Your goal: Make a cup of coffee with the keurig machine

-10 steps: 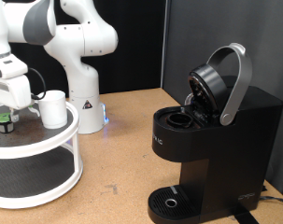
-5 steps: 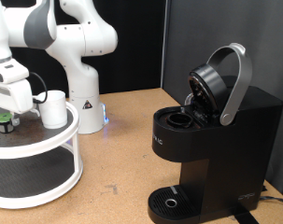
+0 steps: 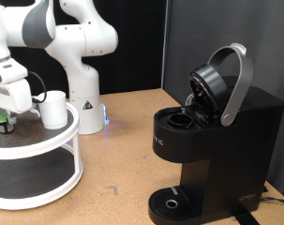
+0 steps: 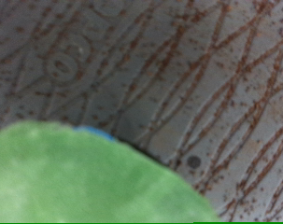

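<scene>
Gripper point(image 3: 5, 105), fingers cut off at far left so its opening cannot be told, hovers over one green-topped pod point(image 3: 3, 120) beside one cup point(image 3: 53, 109) on the round stand point(image 3: 48, 150); one keurig machine point(image 3: 216, 141) stands lid-up at right.

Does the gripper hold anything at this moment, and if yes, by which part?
It cannot be told. The gripper is low over the green-topped pod on the round stand, beside the cup, but its fingertips are hidden.

A dark curtain point(image 3: 151, 42) hangs behind. The tan wooden desk point(image 3: 118, 155) carries a white two-tier round stand point(image 3: 48, 155) at the exterior view's left.
</scene>
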